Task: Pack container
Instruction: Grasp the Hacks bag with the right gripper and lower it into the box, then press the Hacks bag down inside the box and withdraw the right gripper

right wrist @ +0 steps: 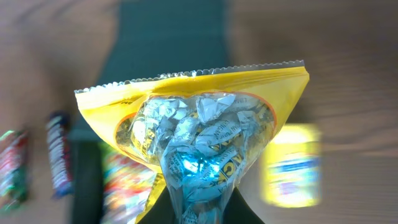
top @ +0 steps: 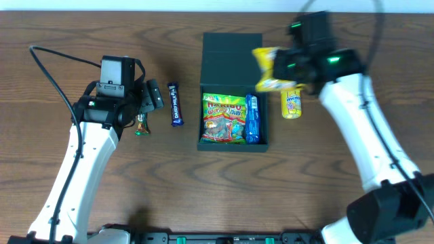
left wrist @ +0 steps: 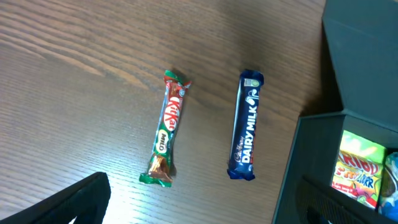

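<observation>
Container (top: 232, 57), mid-worktop (top: 203, 196): Haribo bag (top: 224, 118) inside left, narrow packet (top: 252, 118) inside right. Left of it: Dairy Milk bar (top: 175, 103), KitKat bar (top: 141, 125) beyond. Right: Mentos packet (top: 292, 103). Above right rim: sweets bag (top: 268, 68).

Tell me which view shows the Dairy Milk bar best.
Left wrist: the Dairy Milk bar lies whole and sharp, label readable. Overhead shows it small, left of the container. Right wrist shows only a blurred strip near the left edge.
</observation>
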Robot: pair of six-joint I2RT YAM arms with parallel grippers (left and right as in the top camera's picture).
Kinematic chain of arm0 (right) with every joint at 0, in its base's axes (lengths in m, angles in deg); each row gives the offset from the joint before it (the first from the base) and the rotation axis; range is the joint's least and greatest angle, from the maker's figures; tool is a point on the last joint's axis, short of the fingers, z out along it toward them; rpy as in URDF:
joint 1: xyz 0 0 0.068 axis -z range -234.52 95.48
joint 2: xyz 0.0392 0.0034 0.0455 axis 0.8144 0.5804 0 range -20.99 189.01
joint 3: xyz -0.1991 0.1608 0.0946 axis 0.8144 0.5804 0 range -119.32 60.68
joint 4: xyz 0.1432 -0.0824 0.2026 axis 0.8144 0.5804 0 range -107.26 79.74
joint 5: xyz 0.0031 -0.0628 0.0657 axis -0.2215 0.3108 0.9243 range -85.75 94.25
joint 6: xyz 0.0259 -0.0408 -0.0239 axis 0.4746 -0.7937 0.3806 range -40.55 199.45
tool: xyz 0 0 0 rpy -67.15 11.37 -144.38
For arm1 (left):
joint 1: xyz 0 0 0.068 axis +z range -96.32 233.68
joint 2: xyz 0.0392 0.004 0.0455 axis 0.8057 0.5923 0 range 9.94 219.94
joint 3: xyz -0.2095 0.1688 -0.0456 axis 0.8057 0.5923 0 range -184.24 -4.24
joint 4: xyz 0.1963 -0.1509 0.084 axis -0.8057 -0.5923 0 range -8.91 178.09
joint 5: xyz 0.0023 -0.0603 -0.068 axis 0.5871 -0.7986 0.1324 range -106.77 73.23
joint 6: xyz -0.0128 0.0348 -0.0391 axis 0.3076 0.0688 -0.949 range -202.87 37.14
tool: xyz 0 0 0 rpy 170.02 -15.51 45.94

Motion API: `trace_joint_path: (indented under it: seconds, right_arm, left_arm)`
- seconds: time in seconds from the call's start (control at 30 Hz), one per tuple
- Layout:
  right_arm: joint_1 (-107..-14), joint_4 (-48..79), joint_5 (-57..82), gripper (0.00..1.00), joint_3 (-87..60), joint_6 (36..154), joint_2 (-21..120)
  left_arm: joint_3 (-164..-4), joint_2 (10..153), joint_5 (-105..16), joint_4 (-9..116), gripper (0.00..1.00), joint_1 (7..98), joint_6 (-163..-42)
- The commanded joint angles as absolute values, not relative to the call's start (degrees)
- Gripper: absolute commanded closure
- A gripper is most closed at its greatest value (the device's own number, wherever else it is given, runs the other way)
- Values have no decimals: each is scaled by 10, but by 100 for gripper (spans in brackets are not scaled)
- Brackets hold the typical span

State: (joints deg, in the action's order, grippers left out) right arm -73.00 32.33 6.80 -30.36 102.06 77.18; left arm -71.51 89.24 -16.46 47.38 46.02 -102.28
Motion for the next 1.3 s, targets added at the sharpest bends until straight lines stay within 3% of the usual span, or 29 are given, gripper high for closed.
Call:
trace_joint_path:
  seconds: [0.0, 0.27, 0.5, 0.53, 0.6, 0.63, 0.8, 0.87, 0.9, 0.97, 1.0, 1.27]
  right_arm:
    - [-787, 313, 72, 99, -268, 1113, 797]
    - [-892, 217, 66, 99, -181, 1204, 826]
    - [-936, 206, -10, 99, -164, 1249, 834]
    - [-938, 204, -15, 94, -164, 1248, 835]
    - [-939, 200, -17, 41, -164, 1248, 835]
    - [-939, 199, -17, 30, -164, 1248, 835]
    - [-934, 194, -15, 18, -180, 1211, 826]
    - [-931, 195, -15, 23, -189, 1188, 811]
    - [-931, 195, -15, 31, -192, 1179, 802]
    - [-930, 196, -16, 79, -193, 1166, 778]
    - [-930, 198, -16, 99, -193, 1159, 768]
    - [-930, 227, -15, 99, -184, 1100, 774]
  left_arm:
    - [-718, 894, -173, 472, 5, 461, -1018]
    - [-718, 894, -179, 471, 5, 461, -1017]
    - [-718, 894, -179, 461, 4, 461, -1017]
    - [-718, 894, -179, 461, 4, 461, -1017]
    - [-718, 894, -179, 461, 5, 461, -1017]
    - [-718, 894, -179, 461, 5, 461, -1017]
    - [-718, 894, -179, 461, 5, 461, -1017]
    - [-718, 894, -179, 460, 5, 461, -1017]
    - [-718, 894, -179, 459, 5, 461, -1017]
    - [-718, 894, -179, 458, 5, 461, -1017]
    - [-718, 894, -179, 457, 5, 461, -1017]
    - [-718, 894, -179, 454, 5, 461, -1017]
